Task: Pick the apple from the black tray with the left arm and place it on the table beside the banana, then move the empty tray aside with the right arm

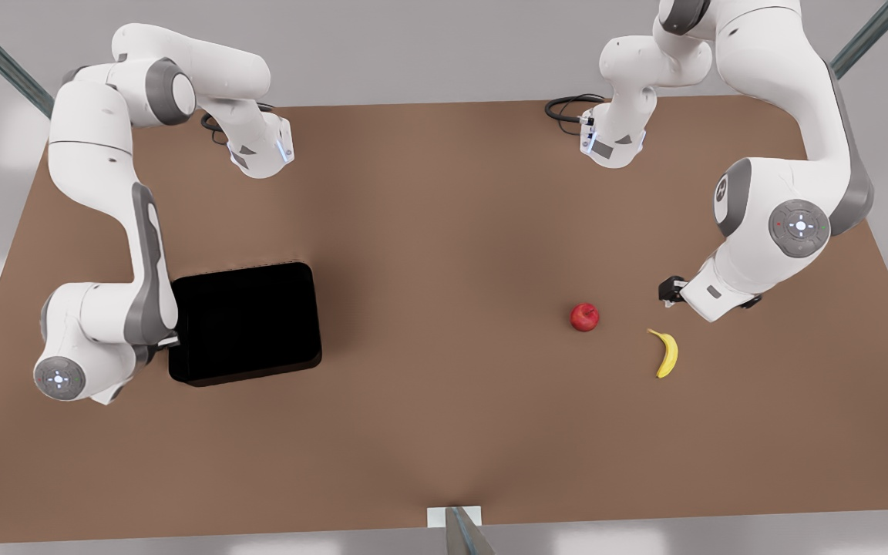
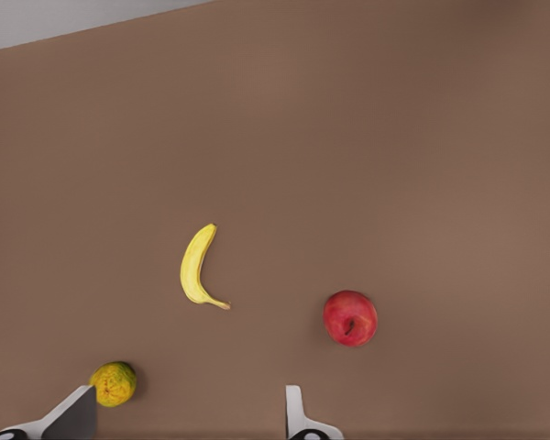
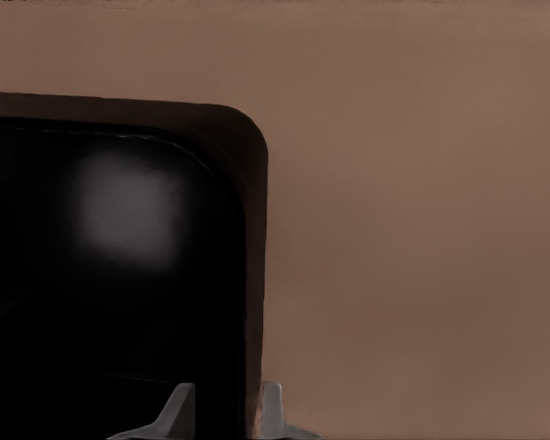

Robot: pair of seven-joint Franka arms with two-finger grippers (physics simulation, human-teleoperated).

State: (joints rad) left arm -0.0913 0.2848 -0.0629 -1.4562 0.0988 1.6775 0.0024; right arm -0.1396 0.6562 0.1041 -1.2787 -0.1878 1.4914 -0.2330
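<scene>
Small glossy red apple [image 1: 584, 317] lies on the brown table [image 1: 444, 432] near the curved yellow banana [image 1: 666, 353]. The left gripper [image 2: 188, 417] is spread, empty. The right gripper [image 3: 222, 408] pinches the rim of the glossy black rectangular tray [image 1: 247, 324]; next, I judge, a sideways pull.

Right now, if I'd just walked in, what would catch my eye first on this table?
Probably the black tray, a big dark block on the brown table at the front view's left, with the right gripper closed on its rim. Next, the red apple and the yellow banana, lying apart on the bare tabletop at the front view's right, with the left gripper open above them.
</scene>
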